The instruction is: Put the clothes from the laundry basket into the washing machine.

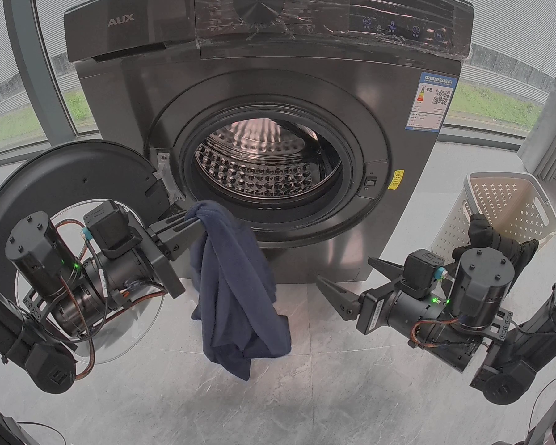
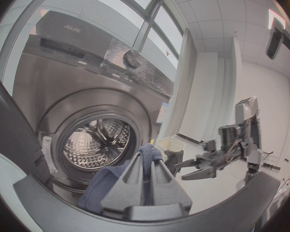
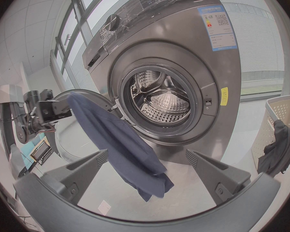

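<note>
While my left gripper (image 1: pixel 193 219) clamps the navy garment (image 1: pixel 236 292) before the washing machine (image 1: pixel 136 94), my right gripper (image 1: pixel 346 273), near the laundry basket (image 1: pixel 513 178), hangs with jaws spread.

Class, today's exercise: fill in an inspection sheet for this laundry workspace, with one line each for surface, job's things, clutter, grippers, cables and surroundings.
Surface: pale tiled floor.
Job's things: washing machine with its door swung open on the left; no clothes seen in the drum; blue garment hanging in front of the opening; white laundry basket on the right, with a dark garment draped over its rim.
Clutter: nothing seen.
Grippers: left gripper shut on the blue garment's top; right gripper open, holding nothing.
Cables: thin wires looped along the left wrist, more on the right wrist.
Surroundings: windows behind the machine; curtain at the right.
</note>
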Robot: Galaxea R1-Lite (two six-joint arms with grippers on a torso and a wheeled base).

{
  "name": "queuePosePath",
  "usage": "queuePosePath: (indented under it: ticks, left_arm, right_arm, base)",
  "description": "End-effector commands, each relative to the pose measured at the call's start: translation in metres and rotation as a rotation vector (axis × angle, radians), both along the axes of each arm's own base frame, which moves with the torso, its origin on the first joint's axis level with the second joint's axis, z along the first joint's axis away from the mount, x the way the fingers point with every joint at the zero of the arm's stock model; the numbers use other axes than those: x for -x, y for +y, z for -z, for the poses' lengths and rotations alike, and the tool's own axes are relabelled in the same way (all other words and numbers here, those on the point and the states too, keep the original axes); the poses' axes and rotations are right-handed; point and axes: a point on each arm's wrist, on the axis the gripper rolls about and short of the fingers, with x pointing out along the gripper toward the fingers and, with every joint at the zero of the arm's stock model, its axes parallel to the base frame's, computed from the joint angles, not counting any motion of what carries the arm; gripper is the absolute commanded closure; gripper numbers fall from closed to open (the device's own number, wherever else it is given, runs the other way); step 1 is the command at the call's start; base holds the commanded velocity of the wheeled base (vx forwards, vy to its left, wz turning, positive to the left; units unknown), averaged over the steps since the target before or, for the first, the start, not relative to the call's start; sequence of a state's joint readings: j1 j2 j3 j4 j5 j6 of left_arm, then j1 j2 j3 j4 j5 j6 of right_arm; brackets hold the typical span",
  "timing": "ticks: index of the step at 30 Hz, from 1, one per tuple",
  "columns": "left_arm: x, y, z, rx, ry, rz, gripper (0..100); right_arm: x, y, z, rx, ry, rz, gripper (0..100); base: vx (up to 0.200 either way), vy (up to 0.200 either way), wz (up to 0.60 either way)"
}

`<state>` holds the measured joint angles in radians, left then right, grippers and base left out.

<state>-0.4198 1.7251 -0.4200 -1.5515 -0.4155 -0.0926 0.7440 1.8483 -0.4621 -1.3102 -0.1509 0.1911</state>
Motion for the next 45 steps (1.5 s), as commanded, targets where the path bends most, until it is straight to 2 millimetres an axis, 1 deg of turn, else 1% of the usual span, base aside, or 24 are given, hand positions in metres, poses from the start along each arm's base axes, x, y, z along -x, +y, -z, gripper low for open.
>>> queuePosePath:
  ticks: [1, 3, 4, 5, 7, 9, 11, 12, 15, 16, 19, 23, 28, 33, 36, 40, 45]
  left_arm:
    - [0.017, -0.006, -0.012, 0.02, -0.039, 0.055, 100]
    - [0.018, -0.006, -0.012, 0.021, -0.041, 0.056, 100]
    - [0.018, -0.006, -0.012, 0.021, -0.041, 0.056, 100]
    - [0.018, -0.006, -0.011, 0.018, -0.037, 0.059, 100]
    - [0.017, -0.007, -0.01, 0.015, -0.034, 0.06, 100]
    - [0.016, -0.007, -0.01, 0.016, -0.034, 0.059, 100]
    - [0.016, -0.007, -0.01, 0.016, -0.034, 0.059, 100]
    - [0.016, -0.007, -0.01, 0.016, -0.034, 0.061, 100]
    - [0.016, -0.007, -0.011, 0.017, -0.036, 0.061, 100]
    - [0.016, -0.007, -0.011, 0.017, -0.036, 0.061, 100]
    - [0.016, -0.007, -0.01, 0.015, -0.034, 0.06, 100]
    - [0.016, -0.007, -0.009, 0.013, -0.031, 0.06, 100]
    - [0.016, -0.007, -0.01, 0.014, -0.033, 0.062, 100]
    - [0.016, -0.008, -0.01, 0.014, -0.037, 0.063, 100]
    - [0.016, -0.007, -0.011, 0.015, -0.037, 0.062, 100]
    - [0.016, -0.007, -0.01, 0.013, -0.036, 0.068, 100]
    - [0.015, -0.008, -0.01, 0.013, -0.035, 0.068, 100]
  right_arm:
    - [-0.015, 0.009, 0.013, 0.019, 0.019, 0.016, 0]
    - [-0.021, 0.012, 0.017, 0.025, 0.024, 0.021, 0]
    - [-0.021, 0.012, 0.017, 0.025, 0.024, 0.021, 0]
    - [-0.028, 0.018, 0.024, 0.034, 0.031, 0.021, 0]
    - [-0.031, 0.024, 0.027, 0.035, 0.032, 0.013, 0]
    - [-0.038, 0.036, 0.033, 0.032, 0.029, 0.001, 0]
    - [-0.038, 0.036, 0.033, 0.032, 0.029, 0.001, 0]
    - [-0.04, 0.05, 0.04, 0.032, 0.028, -0.024, 0]
    - [-0.042, 0.053, 0.043, 0.035, 0.03, -0.025, 0]
    - [-0.046, 0.058, 0.048, 0.037, 0.033, -0.027, 0]
    - [-0.046, 0.062, 0.05, 0.029, 0.023, -0.042, 0]
    - [-0.048, 0.061, 0.052, 0.032, 0.027, -0.038, 0]
    - [-0.056, 0.051, 0.054, 0.045, 0.031, -0.005, 0]
    - [-0.065, 0.039, 0.064, 0.068, 0.05, -0.031, 0]
    - [-0.072, 0.029, 0.076, 0.076, 0.074, -0.068, 0]
    - [-0.078, 0.022, 0.093, 0.094, 0.084, -0.11, 0]
    - [-0.079, 0.023, 0.108, 0.092, 0.06, -0.238, 0]
  base:
    - [0.0, 0.0, 0.0]
    - [0.0, 0.0, 0.0]
    - [0.0, 0.0, 0.0]
    - [0.0, 0.0, 0.0]
    - [0.0, 0.0, 0.0]
    - [0.0, 0.0, 0.0]
    - [0.0, 0.0, 0.0]
    - [0.0, 0.0, 0.0]
    - [0.0, 0.0, 0.0]
    - [0.0, 0.0, 0.0]
    - [0.0, 0.0, 0.0]
    - [0.0, 0.0, 0.0]
    - [0.0, 0.0, 0.0]
    - [0.0, 0.0, 0.0]
    - [0.0, 0.0, 0.0]
    - [0.0, 0.0, 0.0]
    - [0.0, 0.0, 0.0]
